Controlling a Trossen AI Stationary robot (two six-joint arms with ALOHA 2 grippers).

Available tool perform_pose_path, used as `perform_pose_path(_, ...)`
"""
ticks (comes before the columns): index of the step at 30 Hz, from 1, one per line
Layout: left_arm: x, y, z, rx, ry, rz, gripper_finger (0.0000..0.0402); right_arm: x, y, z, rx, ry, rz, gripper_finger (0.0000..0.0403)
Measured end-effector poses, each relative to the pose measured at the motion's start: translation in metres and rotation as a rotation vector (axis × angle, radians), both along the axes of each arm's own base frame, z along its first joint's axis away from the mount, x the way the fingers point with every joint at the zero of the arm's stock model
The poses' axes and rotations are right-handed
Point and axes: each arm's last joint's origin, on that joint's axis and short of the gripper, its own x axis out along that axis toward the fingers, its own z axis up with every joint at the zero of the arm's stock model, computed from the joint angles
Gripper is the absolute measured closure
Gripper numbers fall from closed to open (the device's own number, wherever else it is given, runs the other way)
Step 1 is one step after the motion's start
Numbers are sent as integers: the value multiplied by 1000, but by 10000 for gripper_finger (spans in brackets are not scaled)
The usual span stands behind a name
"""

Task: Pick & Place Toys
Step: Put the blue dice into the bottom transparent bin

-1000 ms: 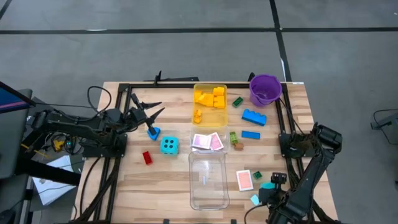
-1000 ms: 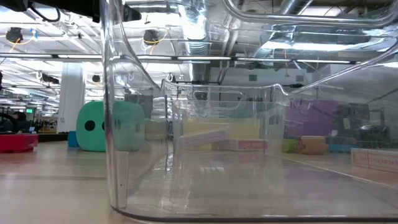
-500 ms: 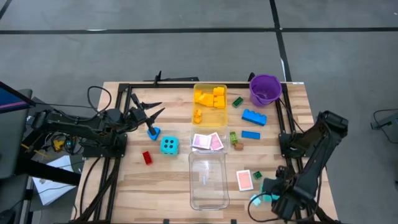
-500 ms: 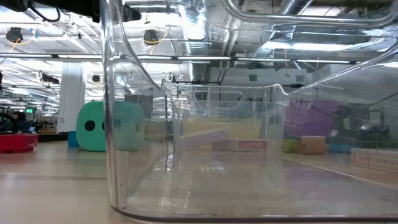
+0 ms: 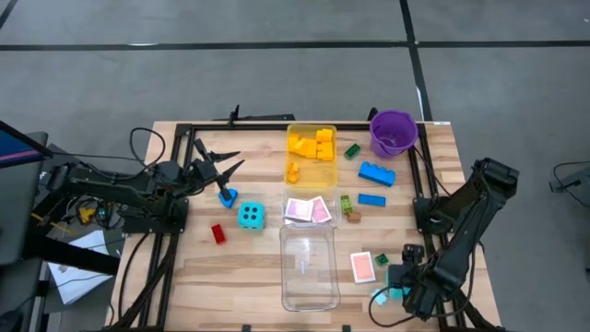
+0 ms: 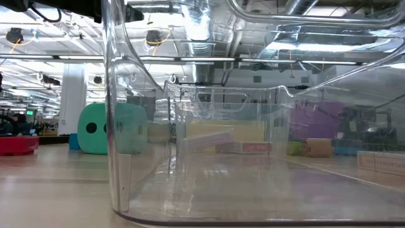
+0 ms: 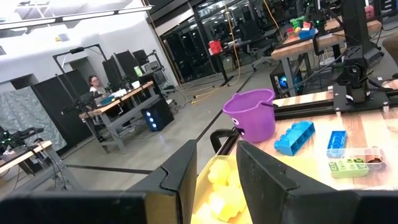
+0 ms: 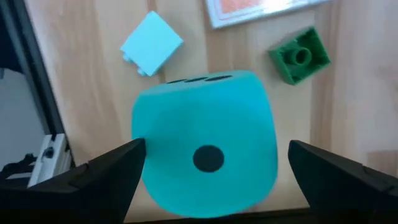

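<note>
Nearest edge, right side: right gripper [image 8: 208, 168] sits low over the front-right corner of the table [image 5: 249, 277], fingers spread wide on either side of a cyan die [image 8: 205, 152], pads not touching it. Compared with a second ago the right gripper has turned a little but barely shifted, already over the die then; half a second ago it was nearly there, so it's only settling. Reads as final lineup before a grasp, die not yet picked.

Beside the die: a pale cyan flat piece [image 8: 152, 42], a small green brick [image 8: 299, 58], and the edge of a pink-backed card [image 8: 264, 9]. In the high view that card [image 5: 362, 266] lies just left of the gripper.

Middle: clear tray [image 5: 309, 267] empty as far as I can tell, likely a drop spot. Just beyond it two pink cards [image 5: 307, 210], second cyan die [image 5: 250, 216], red brick [image 5: 218, 233], a flat blue brick [image 5: 372, 199].

Left gripper [image 5: 219, 170] hovers above the table's left-middle part, parked, unchanged over the last second; fingers apart, holding nothing.

Far side: yellow tray [image 5: 312, 148] with yellow bricks, blue brick [image 5: 376, 172], purple bucket [image 5: 393, 132].

Most toys are loose, so the task is early.
</note>
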Motion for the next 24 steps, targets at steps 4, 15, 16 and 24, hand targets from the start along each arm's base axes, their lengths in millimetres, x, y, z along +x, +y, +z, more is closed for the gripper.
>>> perform_pose_path(4,0,0,0,0,3,0,294,1,5,-4,12,-2,22,17)
perform_pose_path(15,8,0,-6,-4,38,3,294,-1,6,-3,29,15,-9,17)
perform_pose_path(16,9,-1,-7,-3,45,3,294,-1,6,-3,30,17,-10,17)
perform_pose_path(24,15,-1,-10,5,55,-21,294,1,8,8,56,58,-32,17)
